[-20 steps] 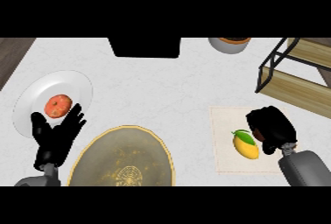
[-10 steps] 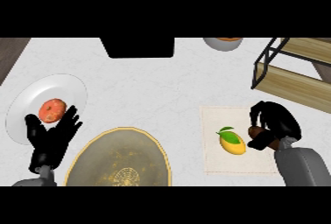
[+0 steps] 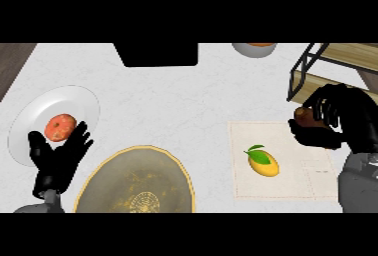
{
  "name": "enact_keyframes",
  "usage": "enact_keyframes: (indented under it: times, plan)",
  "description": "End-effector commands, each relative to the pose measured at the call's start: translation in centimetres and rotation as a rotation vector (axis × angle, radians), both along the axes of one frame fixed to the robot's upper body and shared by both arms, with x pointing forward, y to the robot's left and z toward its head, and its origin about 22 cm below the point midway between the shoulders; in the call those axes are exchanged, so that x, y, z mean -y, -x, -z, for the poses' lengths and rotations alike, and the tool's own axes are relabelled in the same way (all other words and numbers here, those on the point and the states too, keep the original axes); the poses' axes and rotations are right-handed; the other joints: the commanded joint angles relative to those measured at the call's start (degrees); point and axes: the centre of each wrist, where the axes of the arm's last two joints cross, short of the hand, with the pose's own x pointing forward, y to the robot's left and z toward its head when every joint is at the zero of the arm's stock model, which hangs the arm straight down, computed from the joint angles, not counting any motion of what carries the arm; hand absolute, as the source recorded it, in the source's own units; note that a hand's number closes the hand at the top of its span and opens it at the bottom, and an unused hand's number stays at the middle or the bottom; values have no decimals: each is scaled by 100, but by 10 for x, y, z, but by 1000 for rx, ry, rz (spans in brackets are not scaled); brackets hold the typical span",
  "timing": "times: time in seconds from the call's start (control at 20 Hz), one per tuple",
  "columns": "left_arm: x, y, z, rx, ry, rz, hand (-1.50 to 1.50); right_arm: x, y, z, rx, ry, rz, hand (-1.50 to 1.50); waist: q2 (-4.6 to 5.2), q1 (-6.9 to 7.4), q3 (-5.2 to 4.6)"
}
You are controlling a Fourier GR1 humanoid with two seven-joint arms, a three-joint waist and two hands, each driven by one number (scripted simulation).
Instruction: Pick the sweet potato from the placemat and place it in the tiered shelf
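At the left of the frame, the left robot hand (image 3: 57, 155) was kept open and still beside the white plate (image 3: 29, 120). On the placemat (image 3: 295, 185) only a yellow fruit (image 3: 263, 162) was left. The sweet potato (image 3: 303, 115) had been lifted off and was clasped in the right robot hand (image 3: 336, 120), near the tiered shelf (image 3: 306, 80) at the upper right. Only the placing seemed left.
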Motion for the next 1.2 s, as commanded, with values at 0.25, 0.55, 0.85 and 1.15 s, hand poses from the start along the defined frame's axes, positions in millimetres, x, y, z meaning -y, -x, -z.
enact_keyframes:
  times: [0.25,0.55,0.85,1.15]
  plan:
    - [5,-6,16,-13,-3,8,0,8,45,-111,175,-22,201,150,78,134,-4]
    - [17,-8,10,-16,-2,15,0,66,41,-186,194,-37,270,150,70,125,-3]
    - [-3,-11,2,-5,1,12,0,105,17,-219,240,-80,327,150,92,181,-1]
    - [6,-14,12,-5,21,55,0,136,-12,-226,251,-38,343,150,112,206,0]
